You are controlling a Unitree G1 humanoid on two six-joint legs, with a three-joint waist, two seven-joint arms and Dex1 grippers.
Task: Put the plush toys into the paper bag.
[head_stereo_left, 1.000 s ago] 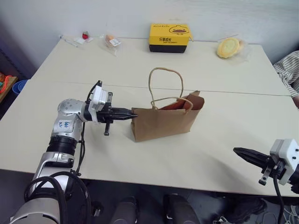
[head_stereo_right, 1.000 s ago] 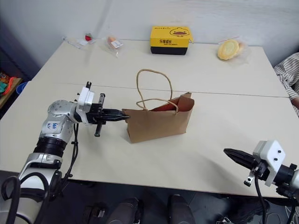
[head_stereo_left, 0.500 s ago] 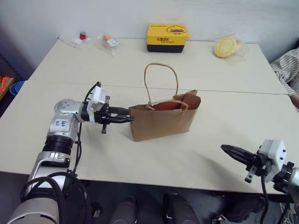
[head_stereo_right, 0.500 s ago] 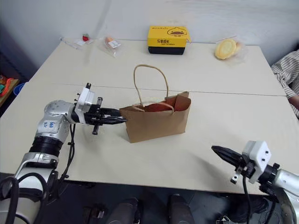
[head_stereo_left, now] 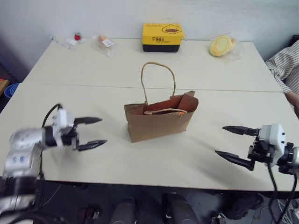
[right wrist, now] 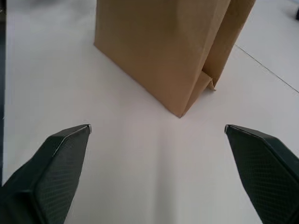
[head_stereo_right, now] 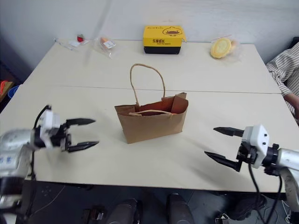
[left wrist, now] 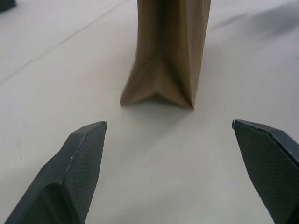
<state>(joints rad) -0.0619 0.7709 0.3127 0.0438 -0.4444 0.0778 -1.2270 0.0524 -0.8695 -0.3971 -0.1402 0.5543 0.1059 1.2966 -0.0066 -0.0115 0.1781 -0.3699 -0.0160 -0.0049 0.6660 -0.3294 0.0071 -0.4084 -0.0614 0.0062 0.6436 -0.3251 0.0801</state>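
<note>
A pale cream table (head_stereo_left: pixel 224 70), with a seam running across it, carries everything. Near its middle, just on the near side of that seam, the brown paper bag (head_stereo_left: pixel 161 122) stands upright with its mouth open and one loop handle raised. Well behind the bag, at the far edge, sits a yellow-and-black box (head_stereo_left: pixel 162 37). Right of the box lies a yellow round toy in clear wrap (head_stereo_left: pixel 220 45); left of the box lie two small wrapped items (head_stereo_left: pixel 103 42) (head_stereo_left: pixel 74 38).

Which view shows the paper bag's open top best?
Either eye view: the whole paper bag stands upright with its open mouth and both loop handles visible. The left wrist view shows just its narrow folded end; the right wrist view shows a lower side and corner.
</note>
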